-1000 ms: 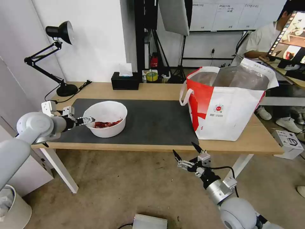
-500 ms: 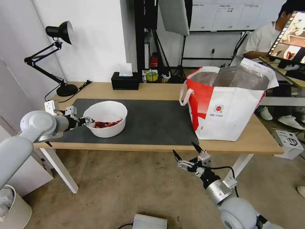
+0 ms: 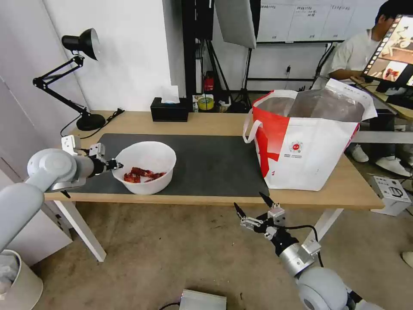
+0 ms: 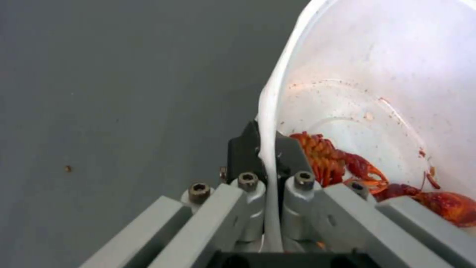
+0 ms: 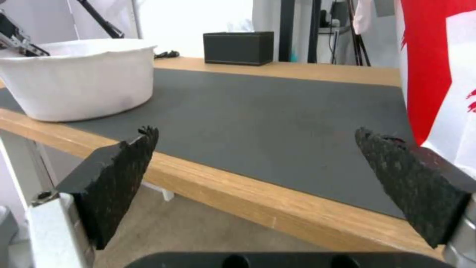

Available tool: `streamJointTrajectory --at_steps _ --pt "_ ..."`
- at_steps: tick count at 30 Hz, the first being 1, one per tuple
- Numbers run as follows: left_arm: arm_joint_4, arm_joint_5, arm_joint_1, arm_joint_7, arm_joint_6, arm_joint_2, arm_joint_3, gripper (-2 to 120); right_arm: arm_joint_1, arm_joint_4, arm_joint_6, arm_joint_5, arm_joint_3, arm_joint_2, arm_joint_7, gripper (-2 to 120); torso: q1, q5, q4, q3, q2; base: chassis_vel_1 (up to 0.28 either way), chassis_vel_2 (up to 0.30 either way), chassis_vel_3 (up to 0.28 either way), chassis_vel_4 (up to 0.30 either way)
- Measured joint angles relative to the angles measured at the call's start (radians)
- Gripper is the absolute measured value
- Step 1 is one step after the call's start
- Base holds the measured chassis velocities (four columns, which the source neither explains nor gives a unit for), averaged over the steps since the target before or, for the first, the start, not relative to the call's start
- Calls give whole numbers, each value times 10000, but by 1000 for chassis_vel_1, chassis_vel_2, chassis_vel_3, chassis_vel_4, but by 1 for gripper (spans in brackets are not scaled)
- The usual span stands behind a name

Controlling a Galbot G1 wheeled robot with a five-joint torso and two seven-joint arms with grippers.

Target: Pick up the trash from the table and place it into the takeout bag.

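A white round bowl holding red scraps rests on the dark grey mat at the left of the table. My left gripper is shut on the bowl's left rim; in the left wrist view its fingers pinch the bowl's rim, one outside and one inside. The takeout bag stands open at the table's right. My right gripper is held open in front of the table's front edge, facing the bowl and bag.
A black tissue box sits at the table's back edge, a black desk lamp at the back left corner. A white bin stands on the floor at left. A cardboard box lies on the floor right of the table.
The left gripper has closed on the bowl and shifted it slightly toward the table's front right. The right arm has not moved.
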Motion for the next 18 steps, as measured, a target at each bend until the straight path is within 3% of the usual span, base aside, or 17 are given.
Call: streamJointTrajectory --at_steps 10,18 --pt "-612 -75 -397 -26 2 -216 -114 0 0 0 0 0 0 0 0 100 0 -1 0 0 1 0 0 0 0" --pt "-1454 -694 -1701 -418 2 -505 147 0 0 -1 0 0 1 0 1 100 0 4 -2 0 1 0 0 0 0"
